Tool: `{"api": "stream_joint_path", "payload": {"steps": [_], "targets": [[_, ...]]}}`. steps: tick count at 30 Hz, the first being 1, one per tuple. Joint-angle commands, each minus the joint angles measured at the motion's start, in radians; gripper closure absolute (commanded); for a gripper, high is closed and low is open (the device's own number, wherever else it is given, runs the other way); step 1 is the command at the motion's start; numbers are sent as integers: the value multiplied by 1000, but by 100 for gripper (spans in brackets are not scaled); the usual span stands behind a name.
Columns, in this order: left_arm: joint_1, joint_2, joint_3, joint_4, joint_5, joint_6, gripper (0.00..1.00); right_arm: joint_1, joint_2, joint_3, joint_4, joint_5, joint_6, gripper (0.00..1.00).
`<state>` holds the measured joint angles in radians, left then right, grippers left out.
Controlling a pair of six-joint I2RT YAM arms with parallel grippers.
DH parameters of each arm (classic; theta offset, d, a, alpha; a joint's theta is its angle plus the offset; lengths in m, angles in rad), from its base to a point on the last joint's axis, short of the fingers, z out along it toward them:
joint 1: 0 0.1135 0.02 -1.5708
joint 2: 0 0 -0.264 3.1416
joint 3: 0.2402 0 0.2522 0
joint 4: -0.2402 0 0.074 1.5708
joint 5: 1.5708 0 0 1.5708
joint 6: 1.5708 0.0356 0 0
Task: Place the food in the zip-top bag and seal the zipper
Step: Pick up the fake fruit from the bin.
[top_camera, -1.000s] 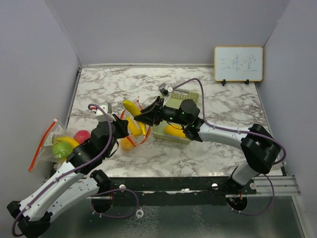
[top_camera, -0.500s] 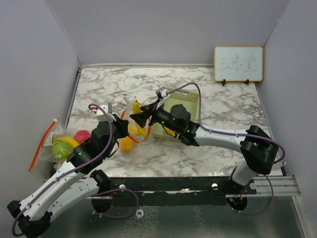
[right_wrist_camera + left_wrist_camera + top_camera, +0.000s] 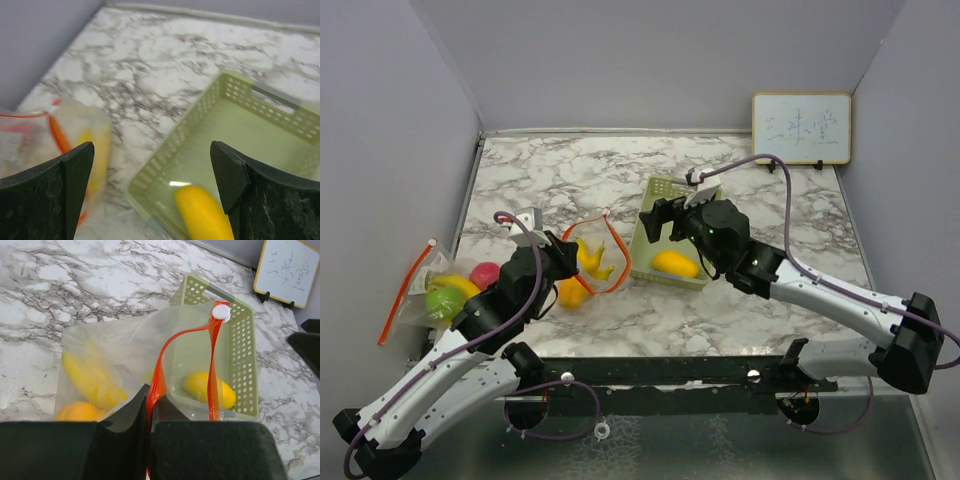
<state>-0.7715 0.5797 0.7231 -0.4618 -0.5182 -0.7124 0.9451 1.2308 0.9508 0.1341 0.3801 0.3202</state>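
Left gripper (image 3: 150,412): jaws pressed together, pinching the orange zipper (image 3: 212,375) strip at the near lip of the bag; well above the table, left of centre
Right gripper (image 3: 150,160): fingers (image 3: 67,185) spread wide, nothing between them; hangs above the basket, apart from the bag
Zip-top bag (image 3: 115,340): clear film; lies on the marble between the two arms, just beside the basket's left wall; mouth open, orange strip looped upward
Slider (image 3: 220,312): white; sits at the far end of the zipper, by the basket's rim
Food, in bag: yellow banana (image 3: 92,380) lying aslant; orange fruit (image 3: 75,412) at the near corner, touching the banana
Food, not bagged: one yellow fruit (image 3: 675,264) lying in the near end of the basket
Mesh basket (image 3: 242,355): pale green, perforated walls; right of the bag
Second bag (image 3: 420,305): at the table's left edge, well apart; holds a green lime (image 3: 442,300) and red apple (image 3: 485,273)
Whiteboard (image 3: 801,128): upright at the far right corner
Table (image 3: 760,200): white marble with grey veins
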Motion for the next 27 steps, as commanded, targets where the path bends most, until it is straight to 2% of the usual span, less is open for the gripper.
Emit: {"api": "stream_joint_path", "payload": {"steps": [1, 6, 14, 25, 27], "targets": [[4, -24, -3, 22, 33, 3, 100, -93, 110, 98, -506, 23, 0, 0], [3, -32, -4, 22, 43, 12, 100, -188, 233, 136, -611, -154, -49, 0], [4, -57, -14, 17, 28, 14, 100, -192, 390, 190, -670, -294, -154, 0], [4, -58, 4, -5, -3, 28, 100, -192, 552, 185, -659, -312, -151, 0], [4, -64, 6, -6, -5, 28, 100, -192, 565, 190, -660, -300, -145, 3]]}}
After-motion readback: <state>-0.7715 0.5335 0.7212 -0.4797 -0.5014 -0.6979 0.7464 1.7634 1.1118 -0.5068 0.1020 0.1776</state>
